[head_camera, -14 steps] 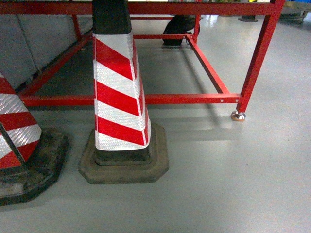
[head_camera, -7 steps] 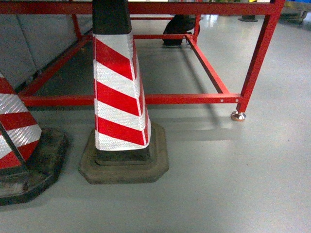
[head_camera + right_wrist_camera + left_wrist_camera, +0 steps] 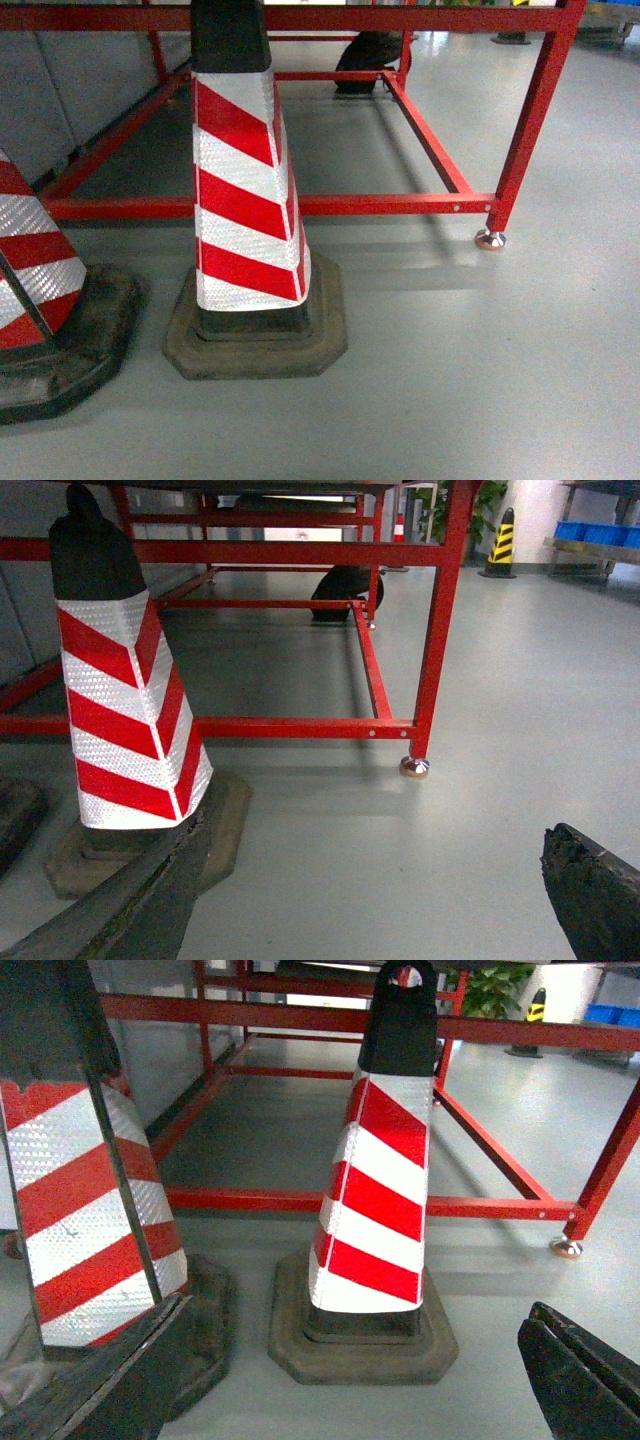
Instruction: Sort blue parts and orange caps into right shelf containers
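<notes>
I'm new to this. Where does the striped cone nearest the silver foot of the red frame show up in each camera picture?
Head: the striped cone stands left of centre, top cut off.
Left wrist: centre, whole cone visible, ring on top.
Right wrist: far left, base partly hidden by a dark gripper finger.
Shared landmark: the silver foot of the red frame, right of the cone.

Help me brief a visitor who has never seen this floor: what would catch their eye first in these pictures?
The red-and-white striped cone on its dark base, centre-left in the head view, with a second cone at the left edge. Behind them runs the red metal frame, its foot on the grey floor. No caps are clearly visible, but blue crates show in the background of the wrist views.
</notes>
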Tool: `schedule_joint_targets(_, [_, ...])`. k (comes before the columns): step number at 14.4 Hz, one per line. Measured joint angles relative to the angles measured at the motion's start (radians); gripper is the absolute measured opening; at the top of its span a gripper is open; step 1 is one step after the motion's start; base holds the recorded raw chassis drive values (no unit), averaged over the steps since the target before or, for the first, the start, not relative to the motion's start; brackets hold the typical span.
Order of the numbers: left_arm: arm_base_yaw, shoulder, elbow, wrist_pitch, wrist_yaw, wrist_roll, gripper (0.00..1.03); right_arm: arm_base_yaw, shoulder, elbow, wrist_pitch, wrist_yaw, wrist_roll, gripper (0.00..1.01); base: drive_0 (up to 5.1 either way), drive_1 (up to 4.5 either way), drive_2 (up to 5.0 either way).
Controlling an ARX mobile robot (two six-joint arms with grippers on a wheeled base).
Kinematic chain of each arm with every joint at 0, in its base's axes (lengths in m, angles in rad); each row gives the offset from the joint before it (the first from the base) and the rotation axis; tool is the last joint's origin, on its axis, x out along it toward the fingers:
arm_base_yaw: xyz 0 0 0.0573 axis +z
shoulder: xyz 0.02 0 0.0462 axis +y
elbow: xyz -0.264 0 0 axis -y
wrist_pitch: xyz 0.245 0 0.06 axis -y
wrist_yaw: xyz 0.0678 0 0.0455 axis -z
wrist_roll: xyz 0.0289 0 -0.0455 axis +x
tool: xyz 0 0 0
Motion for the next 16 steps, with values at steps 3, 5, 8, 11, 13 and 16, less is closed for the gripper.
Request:
schedule_joint_targets(3, [0.0,0.0,0.0,0.002,0.001,0.002,0.98,0.0,0.0,0.0,0.001,0.0,0.0,0.98,0.0,0.0,0.0])
schedule_joint_targets(5, [0.0,0.0,0.0,0.003,-0.002,0.005,0.98,0.0,0.0,0.0,0.003,0.0,0.0,0.98,0.0,0.0,0.0])
schedule_joint_targets(8, [0.0,0.0,0.0,0.002,-0.001,0.006,0.98,0.0,0.0,0.0,0.0,0.0,0.0,0.98,0.0,0.0,0.0])
schedule_joint_targets(11, [0.0,0.0,0.0,0.002,0.0,0.006,0.98,0.0,0.0,0.0,0.002,0.0,0.0,0.98,0.0,0.0,0.0])
schedule_joint_targets(13, [0.0,0.0,0.0,0.003,-0.001,0.005,0.98,0.0,0.0,0.0,0.001,0.0,0.0,0.98,0.0,0.0,0.0])
schedule_joint_targets(16, [0.0,0.0,0.0,0.003,0.0,0.005,0.98,0.0,0.0,0.0,0.0,0.0,0.0,0.98,0.0,0.0,0.0])
